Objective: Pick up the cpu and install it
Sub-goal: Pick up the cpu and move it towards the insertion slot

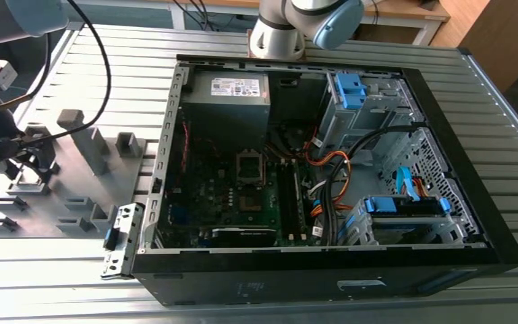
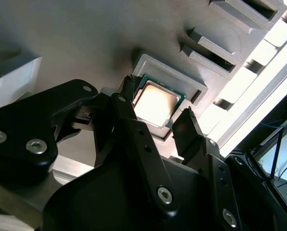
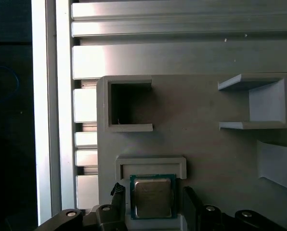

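The cpu (image 3: 153,196), a thin square with a matte silvery lid and a green rim, lies flat in a shallow square pocket of the grey plastic holder (image 3: 206,144), close to an edge of the ribbed aluminium table (image 3: 182,29). The gripper (image 2: 155,103) has its black fingers (image 2: 134,130) spread, one on each side of the chip, not pinching it.
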Robot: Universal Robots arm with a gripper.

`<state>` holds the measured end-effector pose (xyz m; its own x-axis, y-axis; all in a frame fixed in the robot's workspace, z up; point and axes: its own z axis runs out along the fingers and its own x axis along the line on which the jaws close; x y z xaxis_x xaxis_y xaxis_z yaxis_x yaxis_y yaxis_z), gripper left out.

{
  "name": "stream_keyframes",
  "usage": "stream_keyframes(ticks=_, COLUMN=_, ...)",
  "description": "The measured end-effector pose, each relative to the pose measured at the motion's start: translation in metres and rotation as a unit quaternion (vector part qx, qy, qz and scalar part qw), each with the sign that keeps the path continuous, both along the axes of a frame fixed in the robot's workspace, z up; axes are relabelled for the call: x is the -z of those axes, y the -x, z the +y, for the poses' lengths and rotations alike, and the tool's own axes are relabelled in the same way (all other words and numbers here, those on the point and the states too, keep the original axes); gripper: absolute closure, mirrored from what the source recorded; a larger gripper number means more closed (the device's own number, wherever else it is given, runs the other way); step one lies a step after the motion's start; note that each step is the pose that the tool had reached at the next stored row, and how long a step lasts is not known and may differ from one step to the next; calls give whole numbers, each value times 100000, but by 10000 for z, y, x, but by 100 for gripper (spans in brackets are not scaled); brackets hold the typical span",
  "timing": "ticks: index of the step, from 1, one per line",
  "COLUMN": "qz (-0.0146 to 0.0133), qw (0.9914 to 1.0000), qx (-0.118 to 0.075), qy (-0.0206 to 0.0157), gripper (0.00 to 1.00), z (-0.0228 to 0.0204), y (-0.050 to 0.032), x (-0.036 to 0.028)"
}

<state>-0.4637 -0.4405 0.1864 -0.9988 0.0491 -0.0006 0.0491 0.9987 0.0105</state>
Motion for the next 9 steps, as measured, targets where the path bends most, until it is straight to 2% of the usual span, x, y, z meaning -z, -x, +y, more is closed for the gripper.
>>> stream_keyframes(ticks=9, qz=-6, qw=100000, qx=-1, qy=12, gripper=41, z=4, y=-6, x=7)
